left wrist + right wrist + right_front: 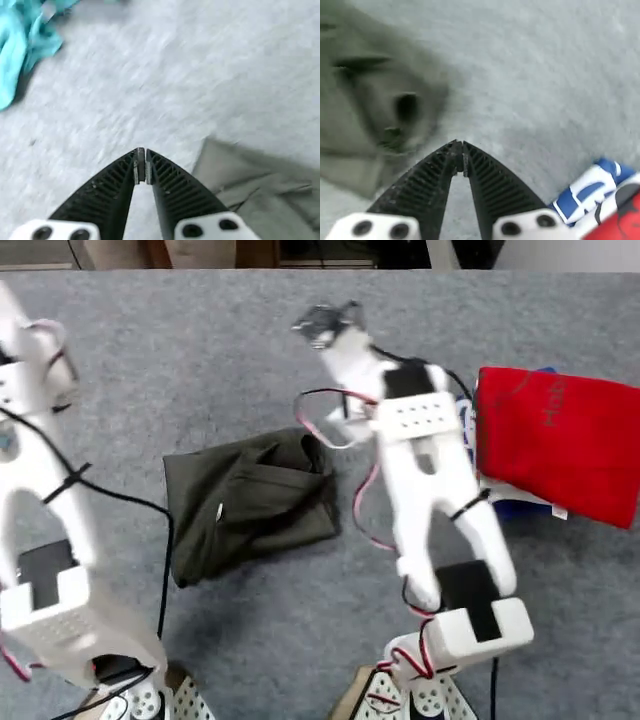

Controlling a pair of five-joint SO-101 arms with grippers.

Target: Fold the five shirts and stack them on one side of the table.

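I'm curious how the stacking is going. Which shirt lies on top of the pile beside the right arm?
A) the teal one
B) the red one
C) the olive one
B: the red shirt lies over a blue-and-white shirt, while the olive shirt lies apart, alone.

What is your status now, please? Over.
Left gripper shut, empty. Right gripper shut, empty. Olive shirt rumpled mid-table; red shirt atop blue-white shirt at the side. Teal shirt crumpled, apart.
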